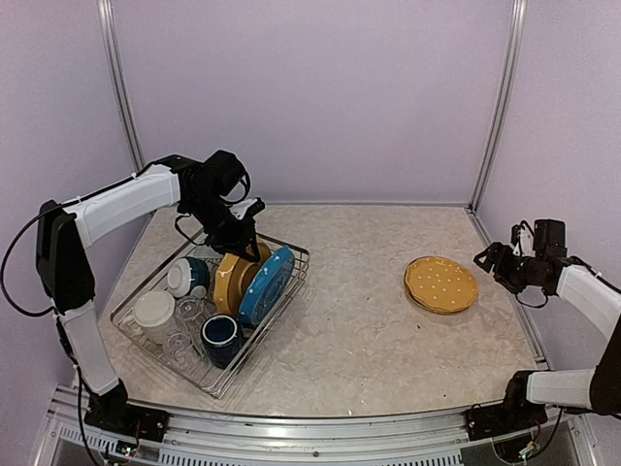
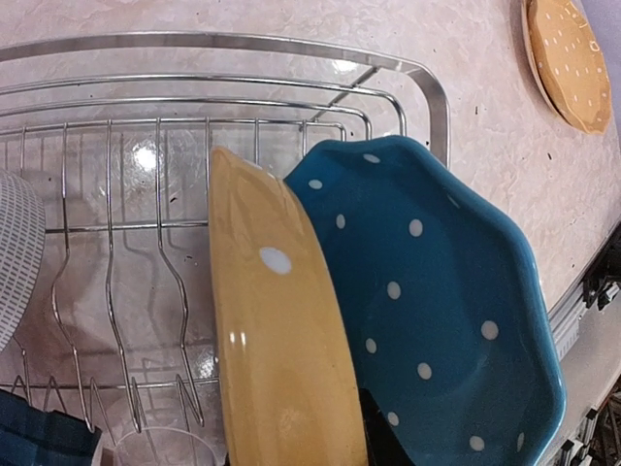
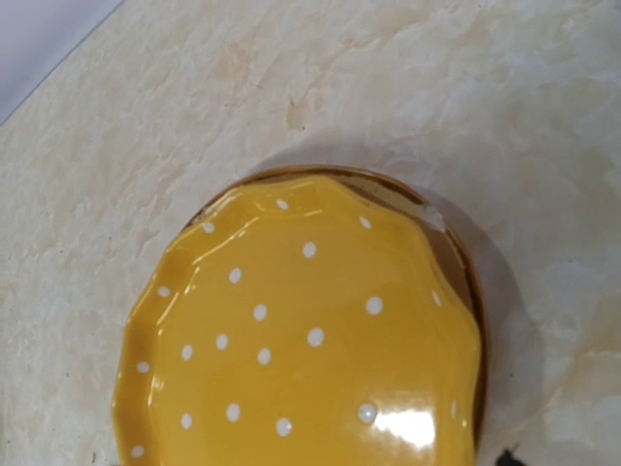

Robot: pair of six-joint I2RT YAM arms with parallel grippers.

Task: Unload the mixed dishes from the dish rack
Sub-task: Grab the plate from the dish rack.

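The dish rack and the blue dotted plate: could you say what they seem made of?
The dish rack looks like polished metal wire: thin silvery rods with bright glints. The blue dotted plate is probably glazed ceramic, given its glossy, thick scalloped rim; melamine is possible.

Left wrist view, cut by the bottom edge: yellow plate point(image 2: 281, 359), blue plate point(image 2: 437, 320), mug point(image 2: 39, 439), glass point(image 2: 165, 449). Cut by the left edge: bowl point(image 2: 15, 257), rack point(image 2: 432, 97). Of the left gripper point(image 1: 243, 245), only a dark sliver between the two plates there; fingertips hidden from above too, grip impossible to tell.

Right wrist view: stack point(image 3: 301, 349) cut at the bottom, only a rim of its lower plate point(image 3: 471, 282) showing, own fingers barely in frame.

From above: right arm point(image 1: 582, 291) cut by the right edge; glasses point(image 1: 184, 325) too faint to count.
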